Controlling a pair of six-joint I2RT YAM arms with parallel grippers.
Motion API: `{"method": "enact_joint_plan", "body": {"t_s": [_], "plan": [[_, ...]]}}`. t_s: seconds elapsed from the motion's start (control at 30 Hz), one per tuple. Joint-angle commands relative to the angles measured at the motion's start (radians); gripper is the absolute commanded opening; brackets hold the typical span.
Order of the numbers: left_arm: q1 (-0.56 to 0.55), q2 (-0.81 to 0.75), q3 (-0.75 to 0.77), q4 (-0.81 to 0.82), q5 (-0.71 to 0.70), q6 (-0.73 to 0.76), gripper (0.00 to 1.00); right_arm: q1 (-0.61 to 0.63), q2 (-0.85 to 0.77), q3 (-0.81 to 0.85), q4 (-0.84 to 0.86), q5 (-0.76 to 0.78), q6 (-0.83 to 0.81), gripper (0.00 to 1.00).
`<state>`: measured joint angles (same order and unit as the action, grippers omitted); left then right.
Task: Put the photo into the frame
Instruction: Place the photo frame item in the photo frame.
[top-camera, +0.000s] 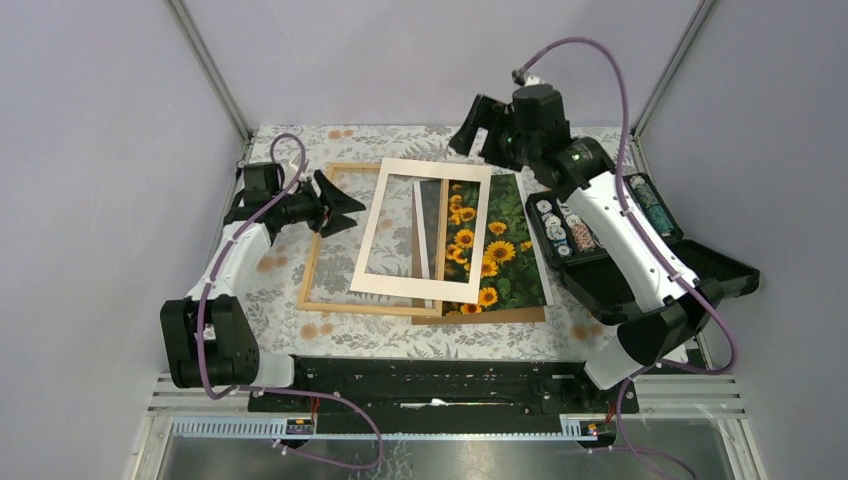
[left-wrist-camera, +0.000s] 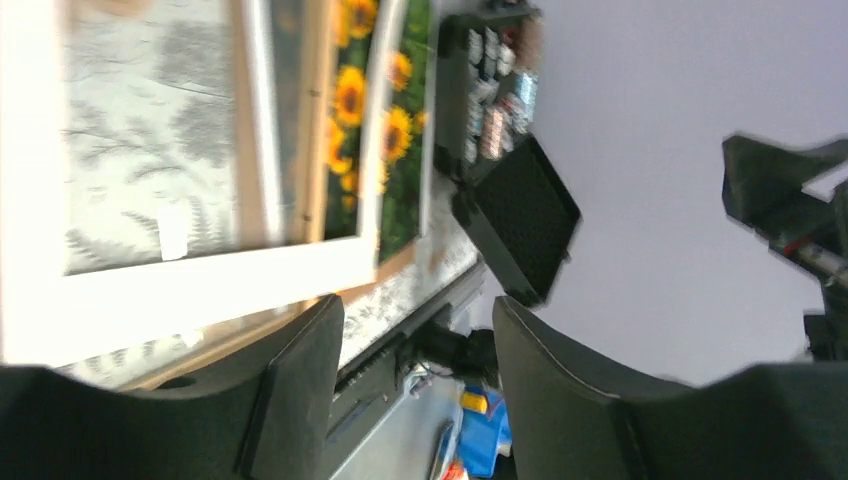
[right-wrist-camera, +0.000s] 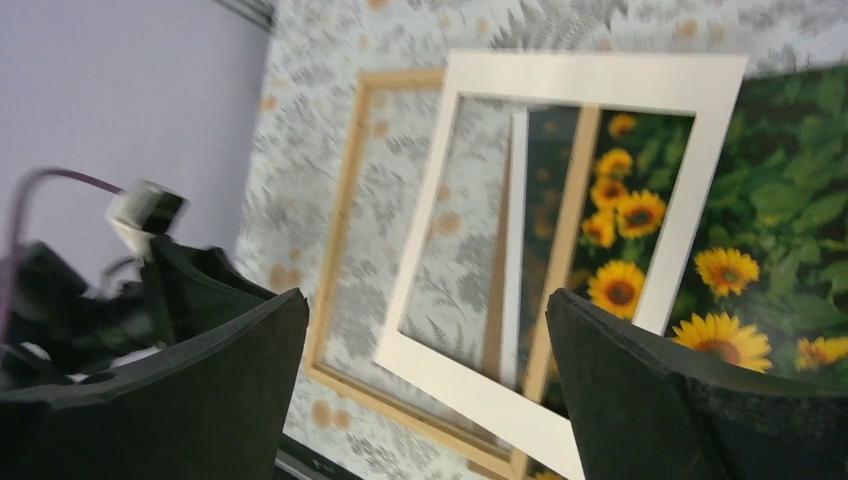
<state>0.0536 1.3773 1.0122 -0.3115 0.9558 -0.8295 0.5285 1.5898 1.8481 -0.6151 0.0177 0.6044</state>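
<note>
The sunflower photo (top-camera: 505, 250) lies flat right of centre, its left part under the white mat and the frame's right rail. The light wood frame (top-camera: 312, 262) lies flat at centre left. My left gripper (top-camera: 350, 210) is open and empty, above the frame's far left part, pointing right. My right gripper (top-camera: 478, 140) is open and empty, above the mat's far edge. In the left wrist view the gripper (left-wrist-camera: 415, 305) shows the photo (left-wrist-camera: 405, 200) and frame (left-wrist-camera: 318, 130). In the right wrist view the gripper (right-wrist-camera: 428, 300) looks down on the frame (right-wrist-camera: 340, 220) and photo (right-wrist-camera: 780, 200).
A white cardboard mat (top-camera: 405, 288) lies tilted across the frame and the photo's left part. A brown backing board (top-camera: 500, 316) sticks out under the photo's near edge. An open black case (top-camera: 600, 265) with small items stands at the right. Grey walls close in the table.
</note>
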Motion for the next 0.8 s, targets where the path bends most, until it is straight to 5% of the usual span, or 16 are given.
{"method": "enact_joint_plan", "body": {"t_s": [0.0,0.1,0.23,0.43,0.77], "plan": [[0.069,-0.007,0.025,-0.249,-0.271,0.264,0.68,-0.028,-0.02,-0.231,0.117,-0.122,-0.062,0.97],[0.07,-0.04,0.023,-0.264,-0.451,0.3,0.83,-0.082,0.043,-0.351,0.13,-0.246,-0.07,0.94],[-0.043,0.009,0.064,-0.284,-0.586,0.35,0.86,-0.102,0.115,-0.457,0.182,-0.198,-0.109,0.92],[-0.164,0.092,0.127,-0.316,-0.772,0.373,0.9,-0.162,0.231,-0.529,0.259,-0.266,-0.065,0.71],[0.086,0.148,0.05,-0.142,-0.691,0.22,0.97,-0.244,0.321,-0.672,0.501,-0.435,-0.02,0.72]]}}
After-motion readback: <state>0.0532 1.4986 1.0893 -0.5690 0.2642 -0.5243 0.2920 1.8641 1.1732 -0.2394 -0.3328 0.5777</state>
